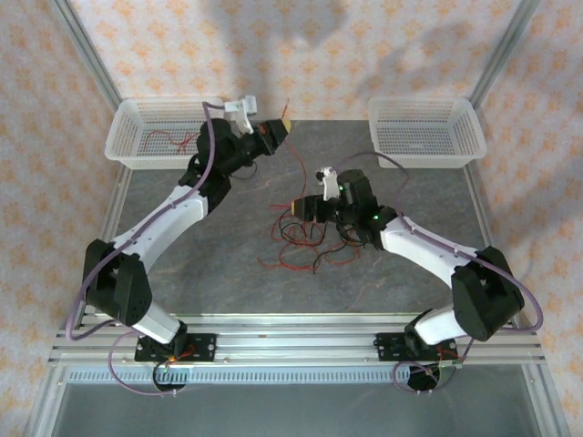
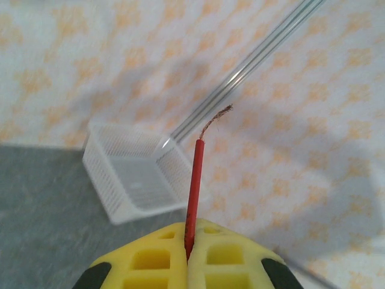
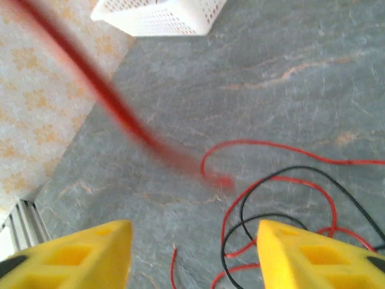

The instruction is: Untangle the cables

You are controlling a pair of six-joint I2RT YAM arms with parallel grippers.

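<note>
Clenching a thin red wire (image 2: 193, 180), the left gripper (image 2: 189, 256) hangs at eleven o'clock beside a white plastic mesh basket (image 1: 146, 162). The right gripper (image 3: 192, 253) gapes, released, over the tangle of red and black wires (image 1: 305, 238) at centre, a blurred red strand (image 3: 114, 102) crossing before it.

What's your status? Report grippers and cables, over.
Left gripper shut on red cable, bare end poking out. Right gripper open, empty, over tangle of red and black loops. Blurred red strand crosses just ahead of it.

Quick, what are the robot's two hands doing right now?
Left gripper: shut on a red cable.
Right gripper: open, holding nothing.
</note>
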